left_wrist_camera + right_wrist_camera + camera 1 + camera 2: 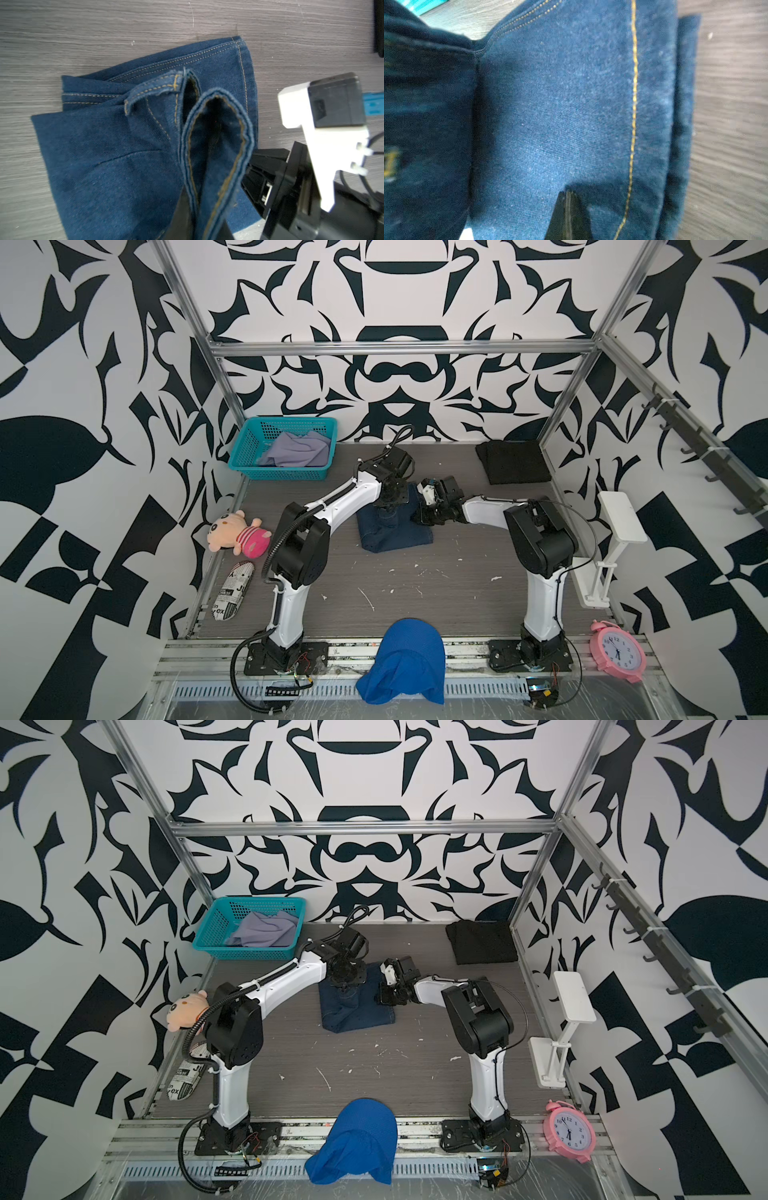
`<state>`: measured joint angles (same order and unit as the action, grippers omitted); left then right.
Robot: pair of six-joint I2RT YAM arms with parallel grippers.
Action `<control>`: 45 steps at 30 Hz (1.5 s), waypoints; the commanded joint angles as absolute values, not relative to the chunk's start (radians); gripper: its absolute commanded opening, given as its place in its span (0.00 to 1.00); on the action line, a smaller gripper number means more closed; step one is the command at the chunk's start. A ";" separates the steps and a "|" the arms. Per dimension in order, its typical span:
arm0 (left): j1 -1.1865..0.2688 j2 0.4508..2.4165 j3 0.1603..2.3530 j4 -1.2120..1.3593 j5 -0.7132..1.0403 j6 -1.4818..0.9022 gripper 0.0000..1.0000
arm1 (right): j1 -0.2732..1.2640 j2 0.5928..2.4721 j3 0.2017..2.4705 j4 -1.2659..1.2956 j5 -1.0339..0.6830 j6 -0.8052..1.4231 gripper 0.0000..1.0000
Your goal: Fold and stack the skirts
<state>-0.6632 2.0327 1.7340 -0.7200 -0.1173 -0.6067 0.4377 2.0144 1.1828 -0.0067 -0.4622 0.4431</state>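
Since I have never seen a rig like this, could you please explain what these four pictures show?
Two white-and-black robot arms reach over a grey wood-grain table. Two pictures look down on the whole scene from overhead; the other two come from cameras on each arm's wrist, close to the cloth. At mid-table lies a dark blue denim skirt with yellow stitching. The left gripper pinches a raised hem of it; the right gripper is shut, tips at the denim, but whether it grips cloth I cannot tell. A folded black skirt lies in the far right corner, and a pale lavender-grey skirt sits crumpled in a teal plastic basket. A bright blue cloth drapes over the front rail.
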 commanded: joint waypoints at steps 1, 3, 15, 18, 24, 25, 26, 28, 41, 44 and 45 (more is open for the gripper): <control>-0.667 2.074 1.772 -0.703 -0.082 -0.626 0.34 | 0.433 1.989 1.189 -0.079 -0.455 0.436 0.00; -0.667 2.077 1.769 -0.689 -0.070 -0.626 0.52 | 0.432 1.979 1.187 -0.084 -0.456 0.440 0.00; -0.667 1.959 1.682 -0.504 0.041 -0.667 0.57 | 0.349 1.791 1.146 -0.112 -0.496 0.483 0.09; -0.671 1.877 1.646 -0.377 0.133 -0.682 0.58 | 0.317 1.757 1.123 -0.112 -0.497 0.483 0.09; -0.657 1.706 1.499 -0.084 0.263 -0.750 0.58 | 0.269 1.726 1.083 -0.098 -0.521 0.486 0.09; -0.646 1.684 1.478 -0.088 0.249 -0.756 0.58 | 0.265 1.718 1.077 -0.099 -0.521 0.486 0.09; -0.633 1.669 1.465 -0.125 0.214 -0.750 0.58 | 0.262 1.707 1.072 -0.099 -0.519 0.487 0.09; -0.612 1.657 1.447 -0.241 0.098 -0.728 0.56 | 0.261 1.682 1.064 -0.100 -0.517 0.488 0.09; -0.716 1.869 1.273 -0.194 -0.034 -0.637 0.19 | 0.307 1.630 1.059 0.012 -0.706 0.591 0.00; -0.779 1.917 1.276 -0.209 -0.104 -0.588 0.18 | 0.307 1.655 1.081 -0.001 -0.744 0.590 0.00; -0.791 1.929 1.261 -0.199 -0.108 -0.589 0.18 | 0.308 1.663 1.088 0.000 -0.756 0.594 0.00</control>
<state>-0.7460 1.9148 1.2453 -0.2035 -0.0666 -0.6281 0.3092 1.6512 1.0515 -0.0246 -0.6903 0.5739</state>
